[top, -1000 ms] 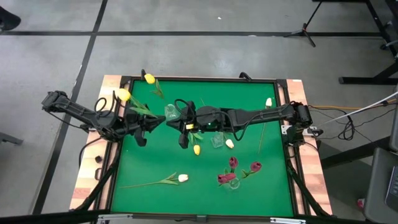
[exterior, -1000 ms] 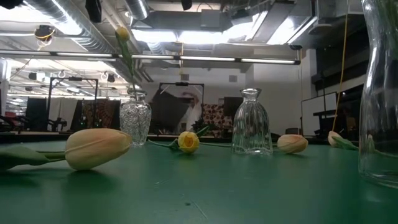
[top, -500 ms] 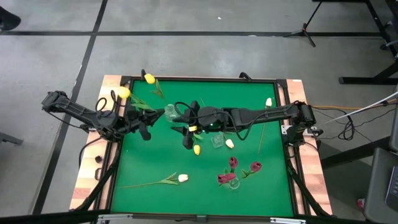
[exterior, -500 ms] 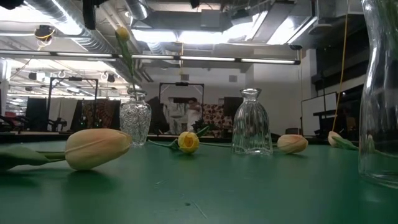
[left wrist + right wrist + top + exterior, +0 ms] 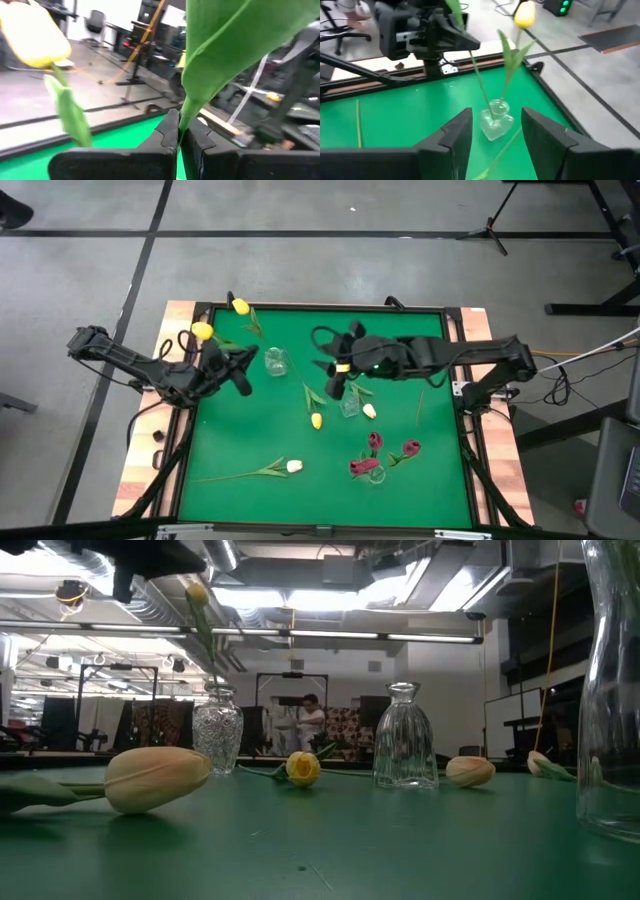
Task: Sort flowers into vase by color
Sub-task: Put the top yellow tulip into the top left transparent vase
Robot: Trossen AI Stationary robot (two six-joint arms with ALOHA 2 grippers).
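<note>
A yellow tulip (image 5: pixel 203 331) stands tilted in the small cut-glass vase (image 5: pixel 275 361) at the far left, its stem down in the vase mouth (image 5: pixel 496 107). Its head (image 5: pixel 197 592) shows high in the low view. My left gripper (image 5: pixel 240 370) is beside the vase, toward the table's left, shut on a second yellow tulip's greenery. My right gripper (image 5: pixel 333 378) hangs open above the table's middle, to the right of that vase, with nothing between its fingers (image 5: pixel 495 125). My left gripper pinches the stem of the second yellow tulip (image 5: pixel 183 114) between its two fingers, where the leaf narrows. The broad part of the leaf (image 5: pixel 225 45) rises beyond the fingertips. The fingers lie about level, coming from the table's left. A thin green strand (image 5: pixel 481 85) runs from them down into the vase.
A ribbed clear vase (image 5: pixel 349 406) stands mid-table, with a yellow tulip (image 5: pixel 316 421) and a cream head (image 5: pixel 369 411) lying beside it. Dark red tulips (image 5: pixel 374 442) stand in a near-right vase (image 5: pixel 376 474). Loose tulips lie at the near left (image 5: pixel 293 466) and far right (image 5: pixel 432 344).
My right gripper has opened and drawn back from the small vase toward the table's right edge, rising as it went. My left gripper has turned at the wrist while staying by the vase. The yellow tulip stays standing in the vase.
</note>
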